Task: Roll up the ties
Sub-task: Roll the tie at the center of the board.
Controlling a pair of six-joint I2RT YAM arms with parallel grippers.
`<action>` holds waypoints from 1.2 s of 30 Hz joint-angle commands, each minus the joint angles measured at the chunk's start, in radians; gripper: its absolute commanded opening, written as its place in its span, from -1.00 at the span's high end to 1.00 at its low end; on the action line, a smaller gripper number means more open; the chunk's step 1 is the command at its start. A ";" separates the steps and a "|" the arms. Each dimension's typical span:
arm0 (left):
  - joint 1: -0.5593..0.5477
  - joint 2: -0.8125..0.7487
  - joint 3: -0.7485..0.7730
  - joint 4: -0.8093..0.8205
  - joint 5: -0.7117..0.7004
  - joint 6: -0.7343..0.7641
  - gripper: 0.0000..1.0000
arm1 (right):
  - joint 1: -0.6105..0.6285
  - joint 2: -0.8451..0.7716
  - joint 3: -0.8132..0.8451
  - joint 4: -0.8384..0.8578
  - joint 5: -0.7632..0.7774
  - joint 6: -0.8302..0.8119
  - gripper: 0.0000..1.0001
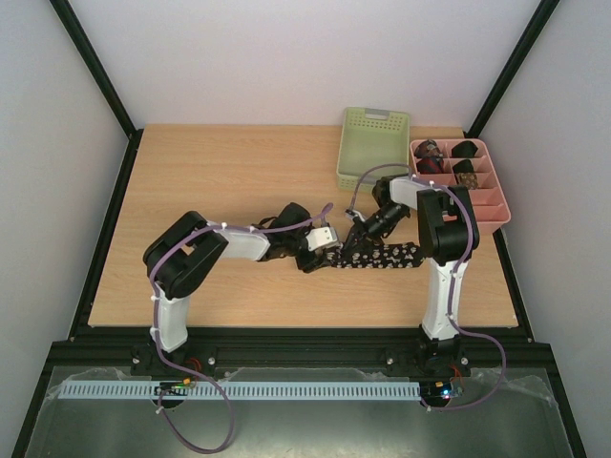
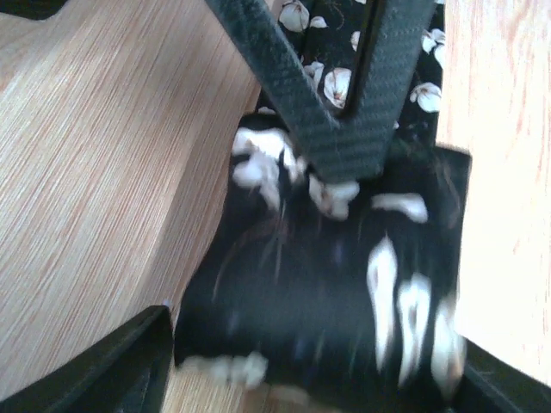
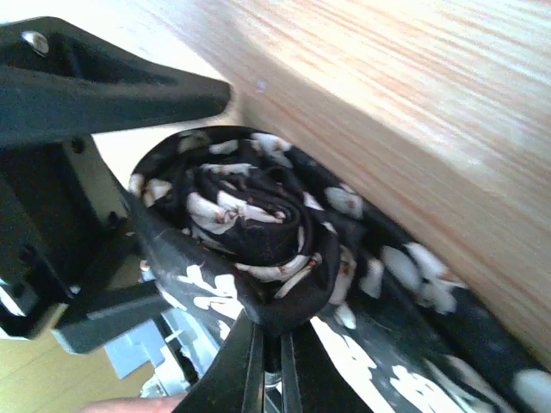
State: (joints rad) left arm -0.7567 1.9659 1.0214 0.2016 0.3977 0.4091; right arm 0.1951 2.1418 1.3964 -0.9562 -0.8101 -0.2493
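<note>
The long black tie with pale dots lies flat on the wooden table in front of the right arm, its left end wound into a roll. My right gripper is shut on the roll's outer edge, with its fingers pinched together under the roll in the right wrist view. My left gripper is open wide and straddles the roll, one finger at each side. The right gripper's fingers cross the top of the left wrist view. The left gripper's fingers show beside the roll in the right wrist view.
A pink compartment tray at the right back holds small rolled ties, dark red and black. A green basket stands left of it. The table's front edge runs just ahead of the arm bases.
</note>
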 commanded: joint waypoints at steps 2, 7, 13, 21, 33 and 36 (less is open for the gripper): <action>0.040 -0.054 -0.058 0.049 0.144 -0.034 -0.54 | -0.028 0.038 -0.055 0.053 0.197 -0.016 0.97; 0.035 -0.042 -0.091 0.202 0.213 -0.086 -0.67 | -0.033 0.015 -0.097 0.099 0.247 -0.010 0.97; 0.012 0.046 -0.046 0.331 0.226 -0.133 -0.74 | -0.025 0.033 -0.106 0.126 0.226 0.017 0.97; -0.020 0.124 0.027 0.316 0.221 -0.056 -0.36 | -0.004 0.072 -0.085 0.141 0.191 0.038 0.97; -0.023 0.061 -0.050 -0.029 0.035 0.074 0.28 | -0.054 -0.038 -0.029 -0.001 0.025 -0.024 0.23; -0.024 0.065 -0.037 -0.058 0.013 0.059 0.28 | -0.053 -0.082 -0.024 -0.040 -0.037 -0.038 0.09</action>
State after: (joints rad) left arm -0.7761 2.0144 1.0142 0.3370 0.4931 0.4465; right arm 0.1505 2.1292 1.3548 -0.9165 -0.7994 -0.2508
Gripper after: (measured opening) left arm 0.385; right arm 0.427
